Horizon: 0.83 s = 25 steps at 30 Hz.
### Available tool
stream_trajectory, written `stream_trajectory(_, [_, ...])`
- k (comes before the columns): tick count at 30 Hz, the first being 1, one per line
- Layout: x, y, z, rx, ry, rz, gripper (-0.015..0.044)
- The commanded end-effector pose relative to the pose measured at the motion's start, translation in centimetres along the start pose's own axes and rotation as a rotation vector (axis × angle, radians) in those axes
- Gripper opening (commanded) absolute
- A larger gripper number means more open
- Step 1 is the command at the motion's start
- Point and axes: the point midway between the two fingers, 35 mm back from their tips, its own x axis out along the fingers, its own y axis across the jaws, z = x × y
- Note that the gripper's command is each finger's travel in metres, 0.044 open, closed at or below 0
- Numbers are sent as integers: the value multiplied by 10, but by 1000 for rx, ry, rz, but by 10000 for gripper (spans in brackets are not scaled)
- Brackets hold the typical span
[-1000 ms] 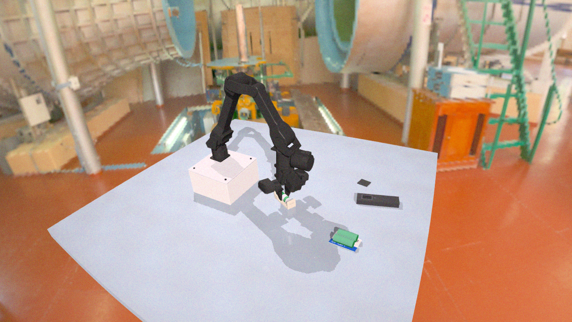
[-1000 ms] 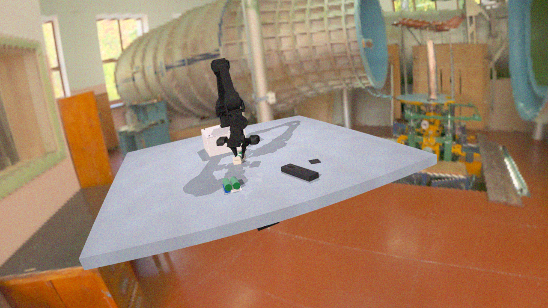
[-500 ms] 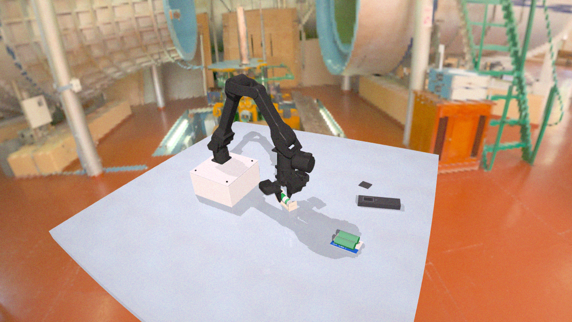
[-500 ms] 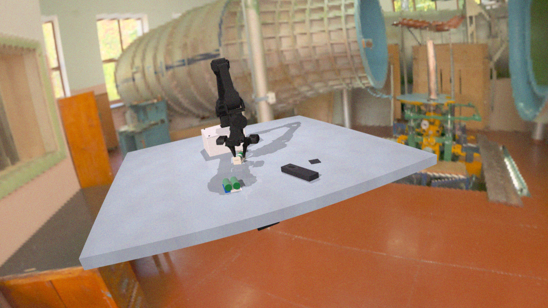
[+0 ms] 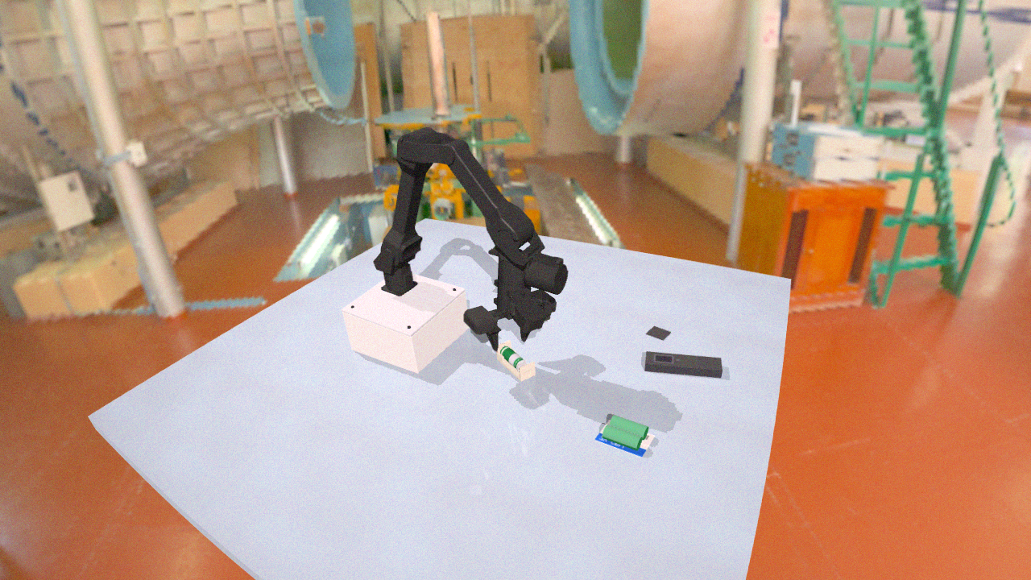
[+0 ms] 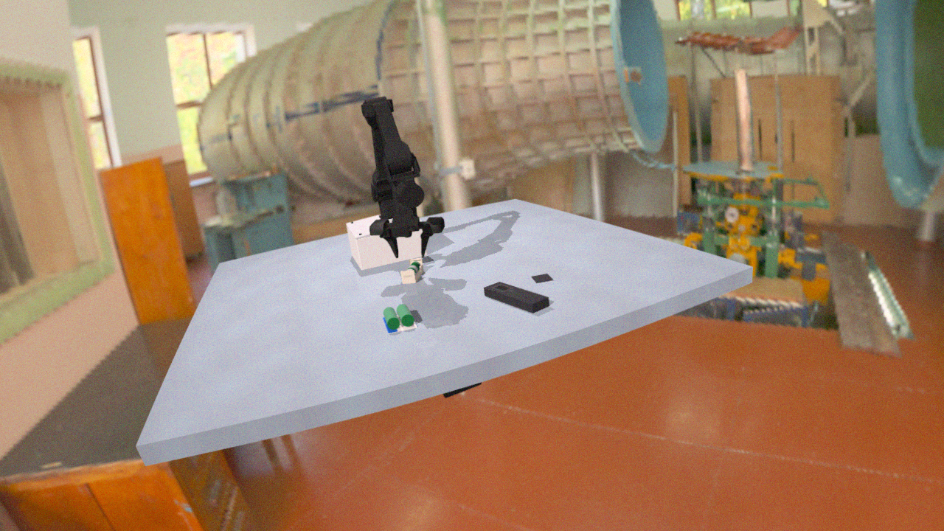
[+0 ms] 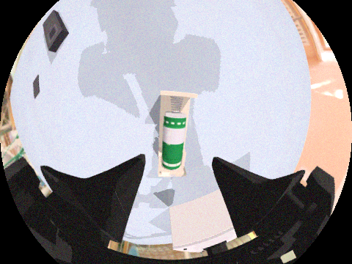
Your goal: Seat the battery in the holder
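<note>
The green and white battery [image 7: 174,141] lies lengthwise inside the cream holder [image 7: 176,101], lined up with its walls, on the pale table [image 5: 360,461]. Above it the gripper [image 5: 510,334] hangs with its jaws spread wide, one black finger [image 7: 114,182] on each side of the holder and touching nothing. Close behind stands the white block [image 5: 403,324] that carries the arm. Farther out lie a pair of green cells [image 5: 624,431] on a blue card, a long black bar [image 5: 682,363] and a small dark square [image 5: 657,332].
</note>
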Motion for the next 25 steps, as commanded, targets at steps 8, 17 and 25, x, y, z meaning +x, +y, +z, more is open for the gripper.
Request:
stream_trajectory(8, [-47, -2, -1, 5, -25, 13, 440])
stream_trajectory(17, [-47, -2, -1, 5, -25, 13, 440])
stream_trajectory(25, [-47, -2, -1, 5, -25, 13, 440])
